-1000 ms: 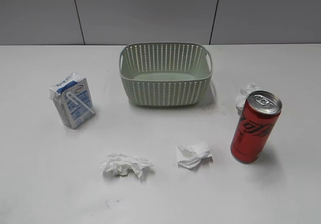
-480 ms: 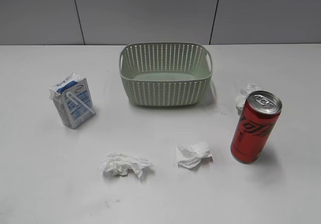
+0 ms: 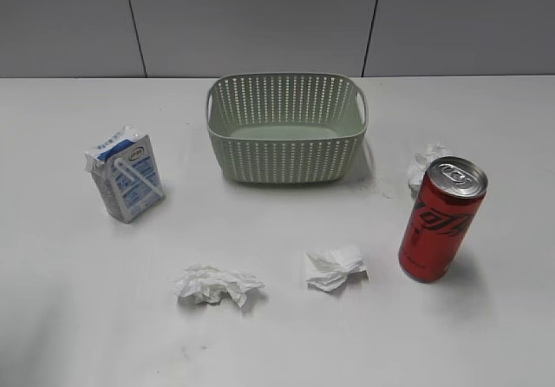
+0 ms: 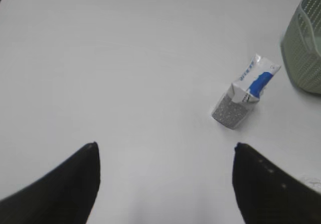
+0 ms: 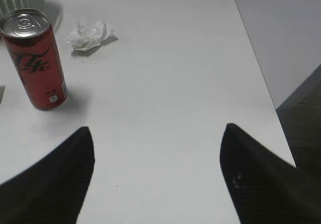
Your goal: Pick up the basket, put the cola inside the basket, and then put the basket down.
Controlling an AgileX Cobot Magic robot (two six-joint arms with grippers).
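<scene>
The pale sage-green basket [image 3: 286, 127] stands empty at the table's back centre; its corner shows at the right edge of the left wrist view [image 4: 306, 43]. The red cola can [image 3: 440, 219] stands upright at the front right and shows in the right wrist view [image 5: 34, 58]. My left gripper [image 4: 165, 148] is open and empty above bare table, left of the milk carton. My right gripper [image 5: 156, 131] is open and empty, to the right of the can. Neither gripper shows in the exterior view.
A blue-and-white milk carton [image 3: 126, 174] stands at the left, also in the left wrist view [image 4: 246, 91]. Crumpled tissues lie at front centre [image 3: 215, 285], [image 3: 333, 268] and behind the can [image 3: 427, 163]. The table's right edge [image 5: 261, 73] is near my right gripper.
</scene>
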